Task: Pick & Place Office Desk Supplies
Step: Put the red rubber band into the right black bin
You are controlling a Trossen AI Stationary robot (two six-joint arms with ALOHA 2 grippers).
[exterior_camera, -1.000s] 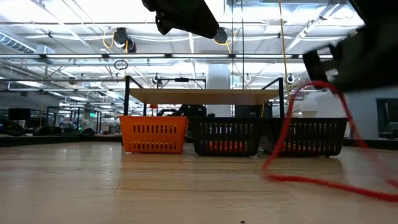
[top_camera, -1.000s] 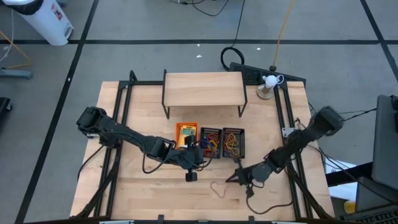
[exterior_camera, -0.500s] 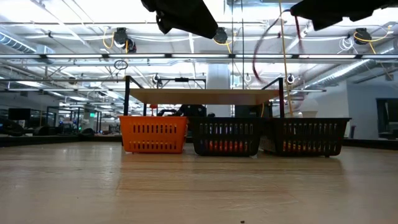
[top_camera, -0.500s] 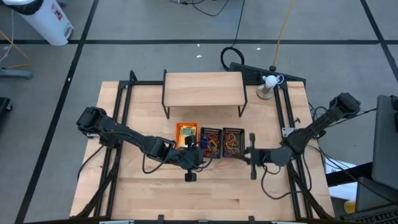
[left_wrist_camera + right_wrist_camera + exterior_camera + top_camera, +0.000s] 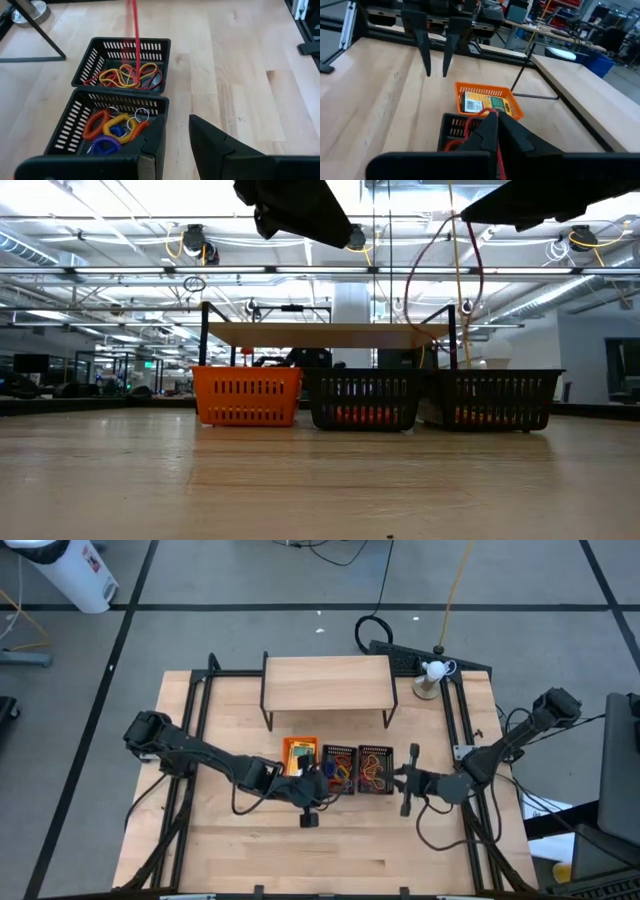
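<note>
Three small trays stand in a row mid-table: an orange tray (image 5: 300, 754) with a yellow-and-green crayon box (image 5: 476, 104), a middle black mesh tray (image 5: 107, 127) with coiled loops, and a right black mesh tray (image 5: 125, 70) with rubber bands. My right gripper (image 5: 402, 782) hovers just right of the right mesh tray, shut on a red rubber band (image 5: 440, 275). The band hangs above that tray. My left gripper (image 5: 176, 135) hovers in front of the trays, open, with nothing between its fingers. My right gripper pinches the red rubber band's upper part (image 5: 472, 120) between its two shut fingers. The fingers lie nearly level and come from the table's right side. The band hangs slack below them as a long loop, and its lower end (image 5: 136, 75) hangs above the right mesh tray.
A wooden shelf riser (image 5: 327, 685) stands behind the trays. A small white object on a round base (image 5: 432, 675) sits at the far right corner. Bare wooden tabletop (image 5: 300, 860) stretches along the near side.
My right gripper has risen from the near right of the table and gone toward the right mesh tray, tipping from pointing down to nearly level. It stays shut on the red band. The band, which trailed on the table, now hangs clear of it over the tray.
</note>
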